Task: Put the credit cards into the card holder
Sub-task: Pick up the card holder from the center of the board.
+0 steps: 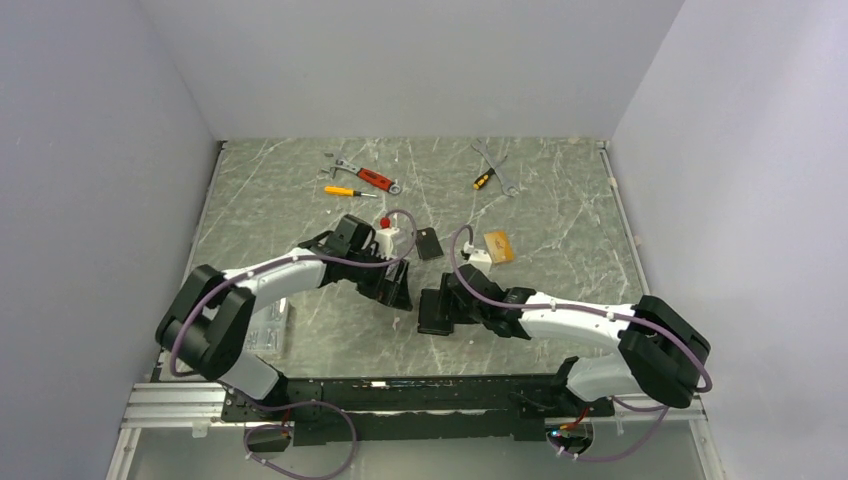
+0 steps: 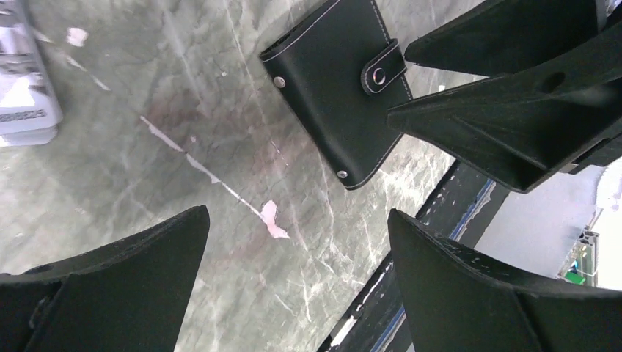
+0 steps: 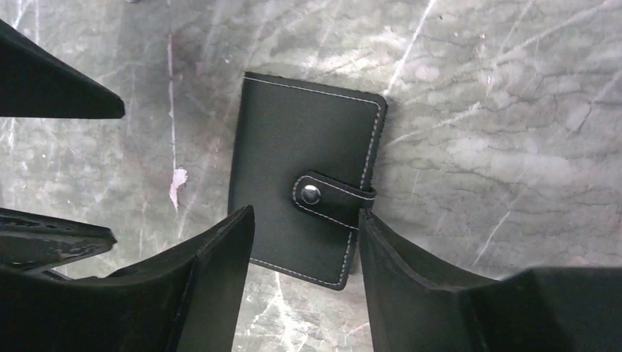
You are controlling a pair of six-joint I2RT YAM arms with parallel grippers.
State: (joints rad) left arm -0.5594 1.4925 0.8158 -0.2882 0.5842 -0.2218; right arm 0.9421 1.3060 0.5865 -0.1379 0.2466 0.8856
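Card holder (image 3: 308, 147) lies flat and snapped shut on the surface (image 1: 560, 290), directly under the right claw (image 3: 306, 213). We see that claw's fingers part-way spread, one on each side of the holder's near end. The right tip sits just at the edge below the strap; whether it touches, we cannot tell. The holder is plain black with white stitching, a metal snap on the strap and two small studs along one edge.

Left claw (image 2: 297, 216) is spread wide with nothing between its fingers. It hovers over the surface just beside the holder, tips facing the right claw.

Further out we see a silver-grey card (image 2: 22, 88) at the edge of the left wrist view, its dark print too blurred to read. Black card (image 1: 429, 243) and gold-orange card (image 1: 499, 246) lie beyond the claws, apart from each other and from the holder, any print too small to tell. At the far side are an orange screwdriver (image 1: 350, 191), a red-handled tool (image 1: 372, 178) and a wrench (image 1: 490, 158).
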